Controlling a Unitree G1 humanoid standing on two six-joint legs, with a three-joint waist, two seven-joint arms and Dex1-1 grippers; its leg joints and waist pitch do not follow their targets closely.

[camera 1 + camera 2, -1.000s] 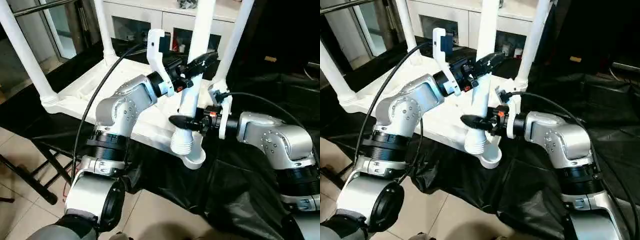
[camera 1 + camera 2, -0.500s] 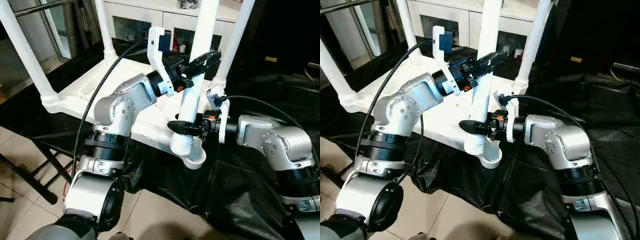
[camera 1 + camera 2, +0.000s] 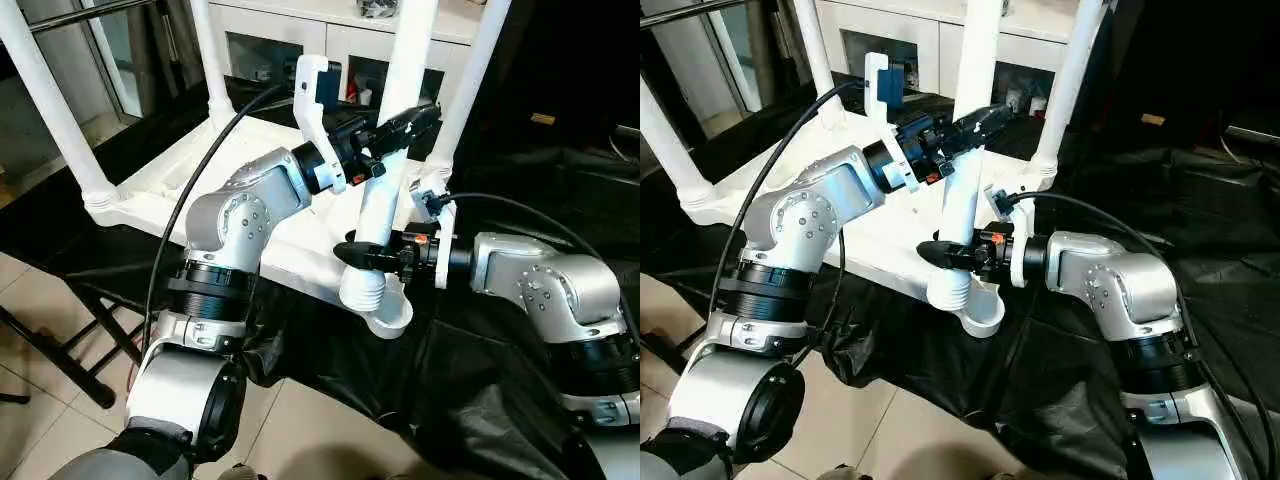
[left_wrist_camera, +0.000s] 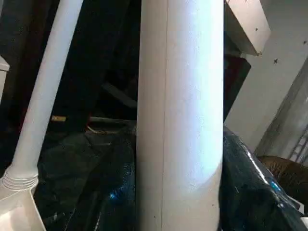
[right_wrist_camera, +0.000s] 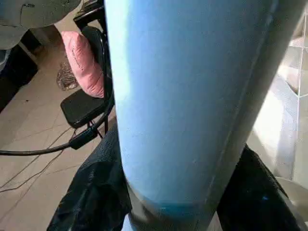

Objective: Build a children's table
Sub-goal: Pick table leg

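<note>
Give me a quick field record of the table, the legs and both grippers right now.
tabletop: white plastic rectangular tabletop upside down on black sheet
seated legs: three white tapered tubular legs upright in corner sockets
fourth leg: fourth white leg upright, threaded end at near corner socket
left gripper: gripping fourth leg, higher
right gripper: gripping fourth leg, just above thread

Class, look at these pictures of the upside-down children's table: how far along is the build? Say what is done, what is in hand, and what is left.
Done: three legs stand in corner sockets of the tabletop, for example the leg nearest the window. In hand: the fourth leg, gripped high by the left hand and low by the right hand, its threaded end at the near corner socket. Left: seating that leg fully and turning the table upright.
</note>
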